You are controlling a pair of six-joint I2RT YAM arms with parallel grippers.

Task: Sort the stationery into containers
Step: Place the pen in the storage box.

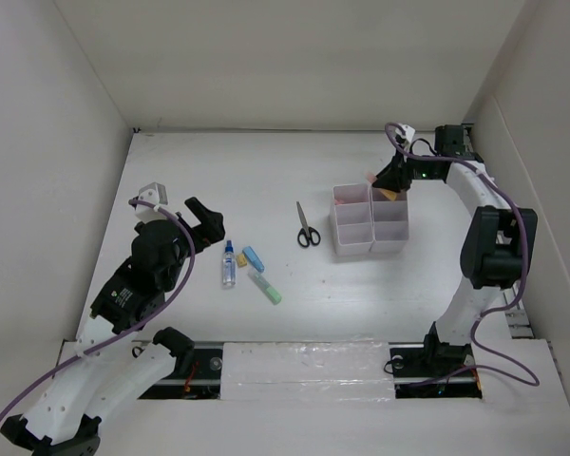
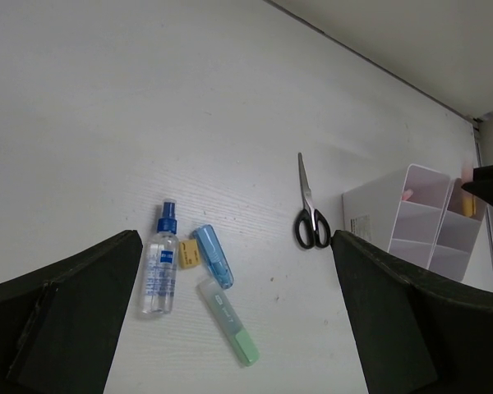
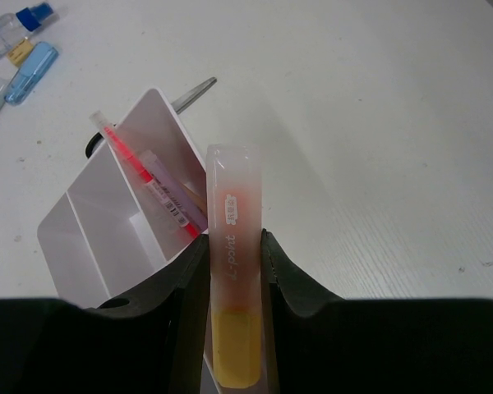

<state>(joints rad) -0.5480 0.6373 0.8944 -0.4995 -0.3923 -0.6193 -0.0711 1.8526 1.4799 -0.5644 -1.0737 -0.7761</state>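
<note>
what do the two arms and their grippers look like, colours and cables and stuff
Both the left arm and the right arm have white links joined by bulky black joint housings. A thin purple cable loops loosely along each arm. The left gripper and the right gripper are black, with broad, flat, matte fingers.

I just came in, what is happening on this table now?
The right arm's fingers are shut on an orange marker, holding it over the white containers, where pink pens already lean. The left arm's fingers are open and empty above the table. A spray bottle, blue marker, green marker and scissors lie loose, not yet sorted.
</note>
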